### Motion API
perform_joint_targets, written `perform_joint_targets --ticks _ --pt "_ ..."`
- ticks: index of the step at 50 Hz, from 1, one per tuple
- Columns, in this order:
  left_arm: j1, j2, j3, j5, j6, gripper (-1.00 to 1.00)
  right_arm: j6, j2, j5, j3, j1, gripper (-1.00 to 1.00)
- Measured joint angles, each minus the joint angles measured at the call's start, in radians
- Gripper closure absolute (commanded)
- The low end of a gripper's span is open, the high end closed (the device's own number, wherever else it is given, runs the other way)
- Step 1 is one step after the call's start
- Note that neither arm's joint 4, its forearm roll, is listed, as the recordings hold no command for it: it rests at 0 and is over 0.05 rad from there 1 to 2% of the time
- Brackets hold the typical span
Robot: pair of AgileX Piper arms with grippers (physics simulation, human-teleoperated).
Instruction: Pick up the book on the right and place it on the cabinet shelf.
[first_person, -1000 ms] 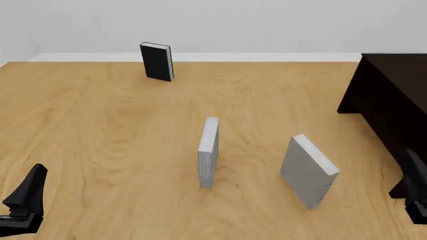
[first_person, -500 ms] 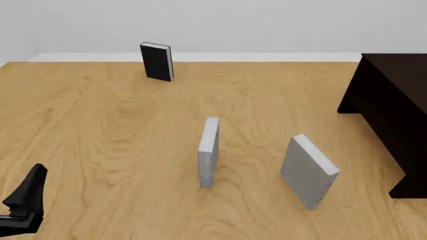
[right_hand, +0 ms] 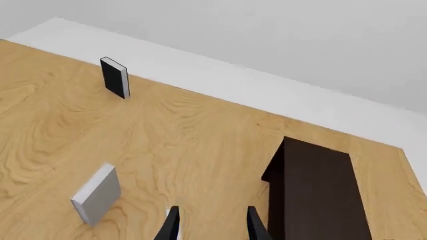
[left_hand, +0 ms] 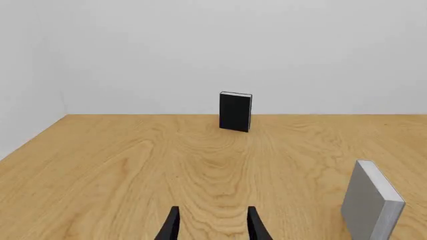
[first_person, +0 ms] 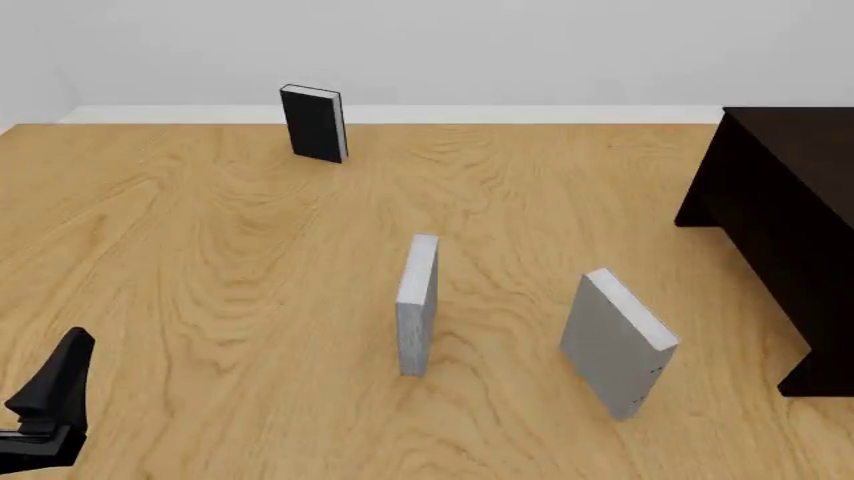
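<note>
The book (first_person: 614,342), thick and light grey, stands upright on the table at the near right, just left of the dark cabinet (first_person: 787,220). The cabinet (right_hand: 317,195) also stands at the right wrist view's lower right; its shelf does not show from either angle. My right gripper (right_hand: 213,225) is open and empty, high above the table, and outside the front view. My left gripper (first_person: 47,410) rests at the near left corner, far from the book. In the left wrist view the left gripper (left_hand: 213,227) is open with nothing between its fingers.
A slimmer grey book (first_person: 418,305) stands edge-on mid-table, also the grey book (left_hand: 370,200) in the left wrist view. A black book (first_person: 314,122) stands at the far back left. The right wrist view shows a grey book (right_hand: 98,195); which one, I cannot tell.
One second ago my right gripper showed at the front view's lower right edge beside the cabinet; it has since left that view. The books and left gripper have not moved.
</note>
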Motion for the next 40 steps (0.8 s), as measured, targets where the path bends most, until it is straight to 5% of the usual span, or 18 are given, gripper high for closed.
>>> perform_joint_targets --ticks 24,40 --pt "0.0 0.0 0.0 0.0 0.0 -1.0 -0.017 0.316 0.245 -0.31 0.077 -1.0" --pt "0.0 0.0 0.0 0.0 0.0 -1.0 -0.014 0.431 0.303 -0.344 0.109 -1.0"
